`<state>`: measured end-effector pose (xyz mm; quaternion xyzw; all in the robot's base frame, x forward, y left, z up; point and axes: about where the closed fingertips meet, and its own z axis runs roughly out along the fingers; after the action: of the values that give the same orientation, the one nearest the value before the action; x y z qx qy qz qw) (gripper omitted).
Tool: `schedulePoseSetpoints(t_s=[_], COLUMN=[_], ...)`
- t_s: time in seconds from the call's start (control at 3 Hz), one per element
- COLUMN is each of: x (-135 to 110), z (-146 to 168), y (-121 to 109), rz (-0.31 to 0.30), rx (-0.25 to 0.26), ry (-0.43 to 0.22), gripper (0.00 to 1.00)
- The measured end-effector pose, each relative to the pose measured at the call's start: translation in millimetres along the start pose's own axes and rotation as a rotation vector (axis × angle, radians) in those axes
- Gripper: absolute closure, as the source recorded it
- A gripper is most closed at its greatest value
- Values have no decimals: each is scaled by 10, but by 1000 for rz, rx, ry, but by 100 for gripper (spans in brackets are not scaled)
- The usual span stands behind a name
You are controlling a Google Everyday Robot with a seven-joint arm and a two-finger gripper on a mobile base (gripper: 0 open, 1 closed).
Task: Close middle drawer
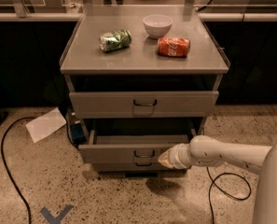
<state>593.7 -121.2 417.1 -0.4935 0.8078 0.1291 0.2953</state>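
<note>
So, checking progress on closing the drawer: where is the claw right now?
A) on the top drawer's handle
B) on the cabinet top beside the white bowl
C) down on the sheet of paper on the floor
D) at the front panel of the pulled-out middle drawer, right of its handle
D: the claw is at the front panel of the middle drawer, which stands pulled out, just right of its handle.

1. The pincer (165, 158) sits low and right of centre, its yellowish tip pointing left at the front of the middle drawer (110, 153).
2. The white arm (226, 154) reaches in from the right edge, stretched almost level.
3. A rounded white wrist (194, 153) sits directly behind the pincer.
</note>
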Motion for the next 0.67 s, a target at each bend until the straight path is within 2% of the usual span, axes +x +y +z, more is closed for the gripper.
schedulePoseSetpoints(t_s=[0.33, 0.67], x=[-58, -130], z=[82, 176], y=[-169, -578], rz=[-23, -38], rx=[14, 79], ry=[13, 48], gripper=[100, 100])
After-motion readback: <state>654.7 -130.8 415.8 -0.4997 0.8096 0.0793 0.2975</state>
